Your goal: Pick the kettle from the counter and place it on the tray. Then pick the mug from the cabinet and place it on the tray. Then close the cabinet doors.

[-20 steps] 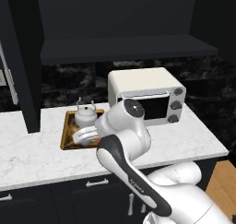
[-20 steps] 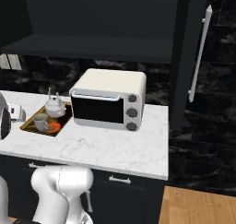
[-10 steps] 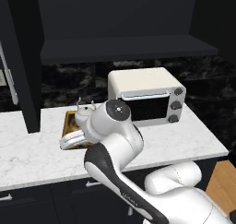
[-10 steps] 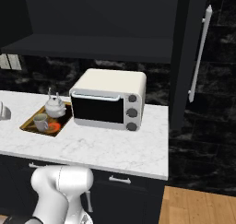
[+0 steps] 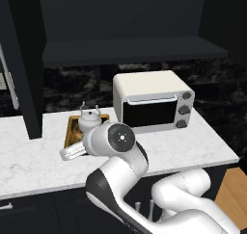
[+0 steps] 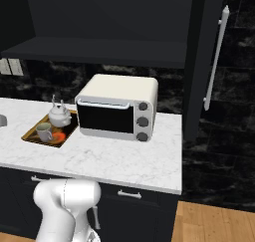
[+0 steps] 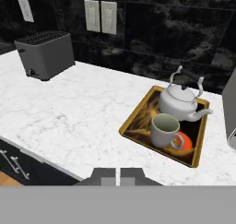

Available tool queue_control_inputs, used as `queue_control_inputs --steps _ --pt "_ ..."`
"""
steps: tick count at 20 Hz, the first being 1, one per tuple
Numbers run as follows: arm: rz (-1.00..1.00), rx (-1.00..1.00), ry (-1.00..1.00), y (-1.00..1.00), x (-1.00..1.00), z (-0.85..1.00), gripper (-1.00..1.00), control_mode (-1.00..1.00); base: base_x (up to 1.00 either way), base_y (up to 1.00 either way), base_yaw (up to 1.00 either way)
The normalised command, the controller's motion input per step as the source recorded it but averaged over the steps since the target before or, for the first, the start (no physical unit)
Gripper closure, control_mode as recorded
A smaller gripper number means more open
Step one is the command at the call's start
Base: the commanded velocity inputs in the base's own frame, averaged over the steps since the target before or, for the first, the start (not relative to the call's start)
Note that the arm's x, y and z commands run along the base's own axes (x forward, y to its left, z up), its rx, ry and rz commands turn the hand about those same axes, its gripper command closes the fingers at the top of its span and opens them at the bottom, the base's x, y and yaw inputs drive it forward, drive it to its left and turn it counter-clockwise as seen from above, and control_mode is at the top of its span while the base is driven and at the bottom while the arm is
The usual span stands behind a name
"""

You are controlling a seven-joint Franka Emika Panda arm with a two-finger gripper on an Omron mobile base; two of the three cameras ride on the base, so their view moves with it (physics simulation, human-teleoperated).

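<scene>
The white-grey kettle stands upright at the back of the dark, gold-rimmed tray on the marble counter. In front of it on the tray stands the off-white mug, beside the orange-red spot. My gripper is shut with nothing between its fingers. It hangs near the counter's front edge, short of the tray and to its left. The black cabinet stands with both doors swung out.
A white toaster oven sits right of the tray, almost against it. A dark grey toaster stands far left under the wall outlets. Bare marble lies between toaster and tray. My elbow rises in front of the tray.
The jaws have gone from open to shut on nothing. The arm has swung left and back from over the tray, and the mug and kettle stay on it.
</scene>
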Motion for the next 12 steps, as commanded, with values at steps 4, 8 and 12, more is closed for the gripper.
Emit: queue_control_inputs --steps 4,8,12 --pt "-0.02 -0.13 -0.24 0.0 0.0 0.0 1.0 -1.0 0.0 0.0 0.0" --pt "-0.24 -0.31 -0.04 0.23 -0.08 0.0 1.0 -1.0 0.0 0.0 0.0" --pt "-0.34 -0.39 0.0 0.4 -0.11 0.02 1.0 -1.0 0.0 0.0 0.0"
